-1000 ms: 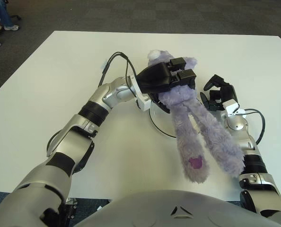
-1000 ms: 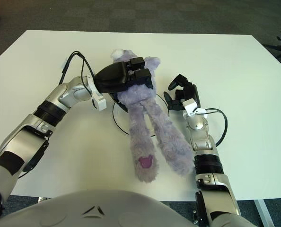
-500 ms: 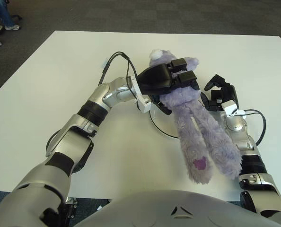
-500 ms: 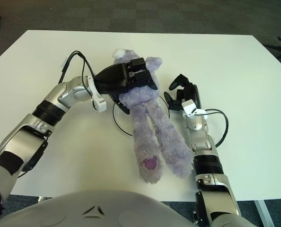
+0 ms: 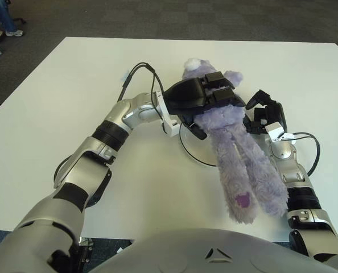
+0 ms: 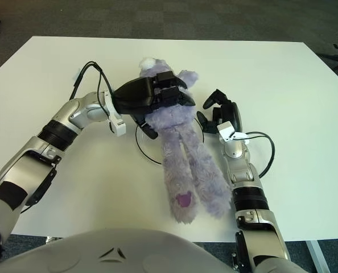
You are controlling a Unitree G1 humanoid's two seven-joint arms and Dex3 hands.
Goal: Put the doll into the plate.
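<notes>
One doll (image 5: 237,149), one plate (image 5: 193,151), one bench (image 5: 66,96).
Left hand (image 5: 200,99) is opening its fingers around the doll's body over the plate; right hand (image 5: 264,114), at the doll's three o'clock, shows curled fingers holding nothing.

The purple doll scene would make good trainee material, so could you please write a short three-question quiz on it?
1. True or false: the left hand grips the purple doll.
2. The doll's long legs lie: A) wholly inside the plate, B) past the plate's rim toward the robot, C) off the white table.
3. Fill in: the right hand shows at the doll's ____ side, holding nothing.

Key: 1 false; 2 B; 3 right.
</notes>
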